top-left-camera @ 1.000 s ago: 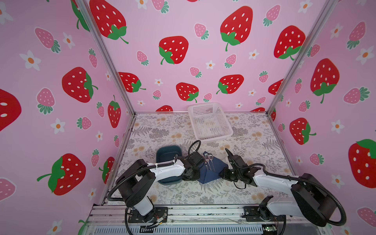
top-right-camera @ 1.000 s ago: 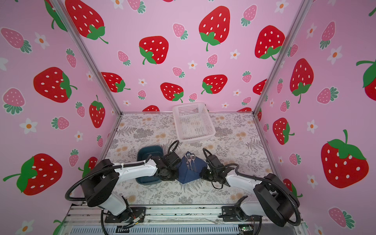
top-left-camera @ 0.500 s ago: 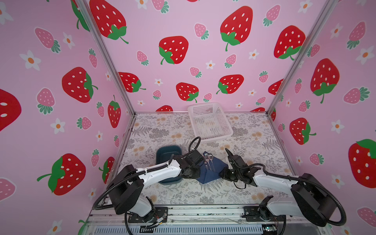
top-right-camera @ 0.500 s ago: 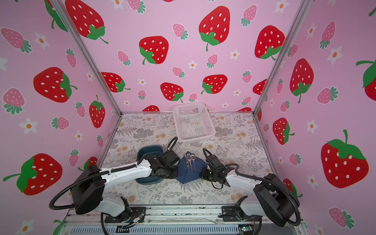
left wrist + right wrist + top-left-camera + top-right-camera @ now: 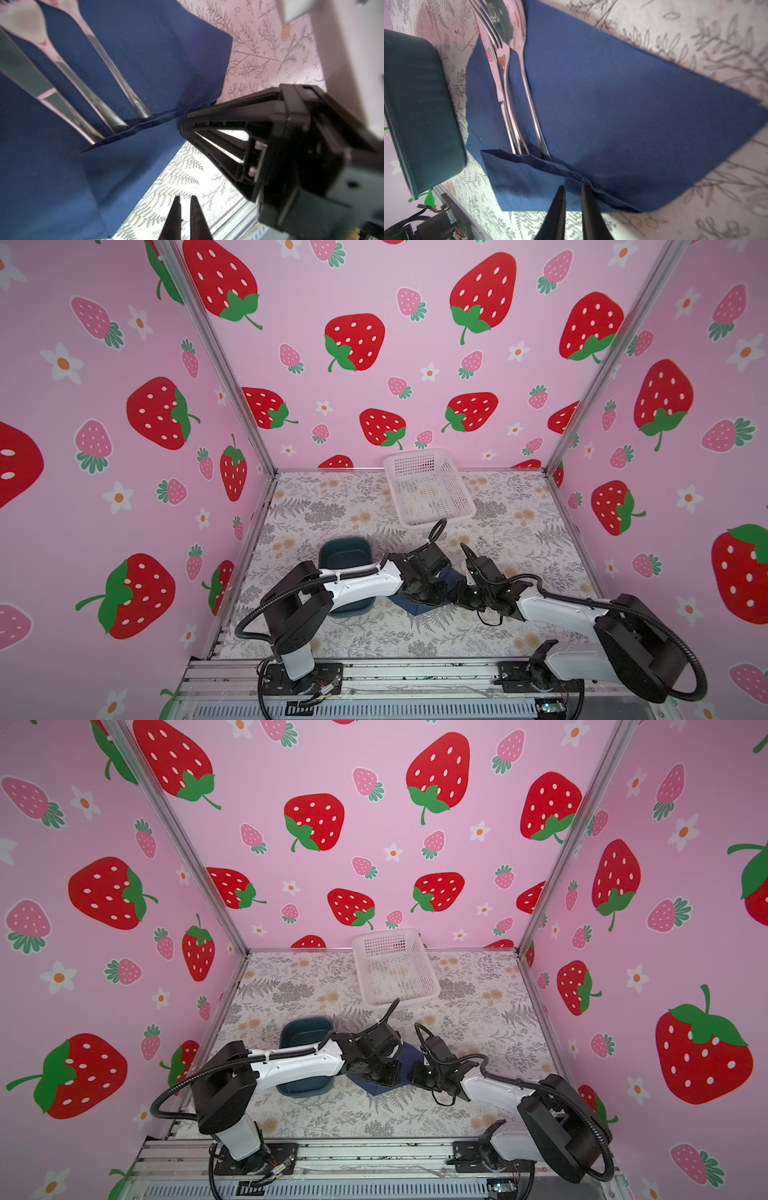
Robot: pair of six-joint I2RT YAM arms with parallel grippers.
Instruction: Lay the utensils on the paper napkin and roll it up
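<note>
The navy paper napkin (image 5: 612,93) lies on the floral table with its near corner folded up over the handle ends of the utensils (image 5: 519,104), which lie side by side on it. My right gripper (image 5: 573,187) is part open at the folded edge; the left wrist view shows its fingers (image 5: 207,124) at that fold (image 5: 145,124). My left gripper (image 5: 184,197) is shut on nothing, just off the napkin's (image 5: 145,52) edge over the table. In both top views the left wrist (image 5: 419,580) (image 5: 374,1052) covers the utensils, and only bits of the napkin (image 5: 415,608) (image 5: 376,1088) show.
A teal tray (image 5: 345,551) (image 5: 305,1029) sits left of the napkin, partly under my left arm, and stands close beside the napkin in the right wrist view (image 5: 415,104). A white perforated basket (image 5: 428,489) (image 5: 395,969) stands at the back wall.
My left arm has swung right over the napkin, and its wrist now hides the utensils in the top views. The right arm has held still at the fold.
</note>
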